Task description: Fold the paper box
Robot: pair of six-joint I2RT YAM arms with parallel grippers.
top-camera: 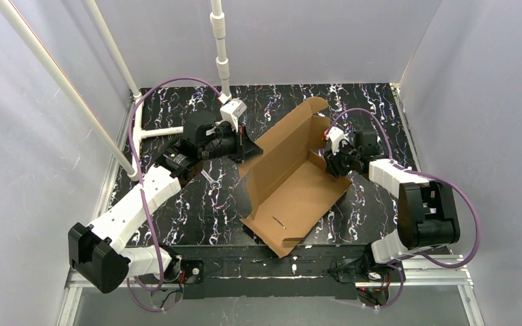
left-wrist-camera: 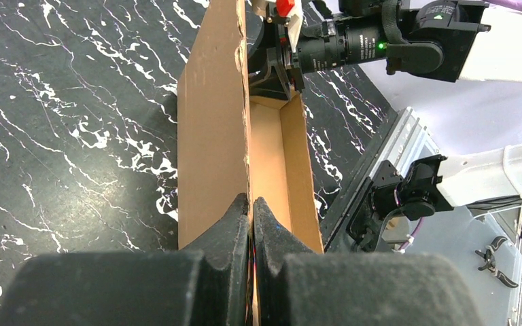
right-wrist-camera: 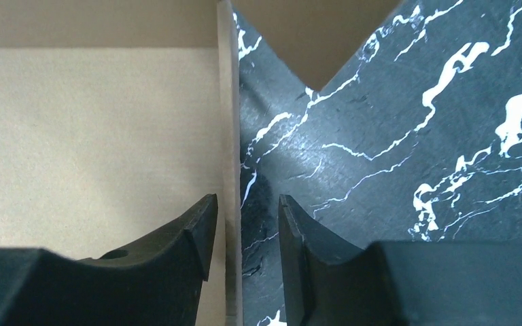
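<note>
As right tool [right-wrist-camera: 245, 207] gapes, paper box [right-wrist-camera: 95, 129] wall stands within.

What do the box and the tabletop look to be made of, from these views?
The paper box: brown cardboard, matte, unprinted; its thick raw cut edge in the right wrist view suggests corrugated board. The table: black with white marble-like veins and a soft sheen, probably a printed laminate or vinyl, though real stone cannot be ruled out.
</note>
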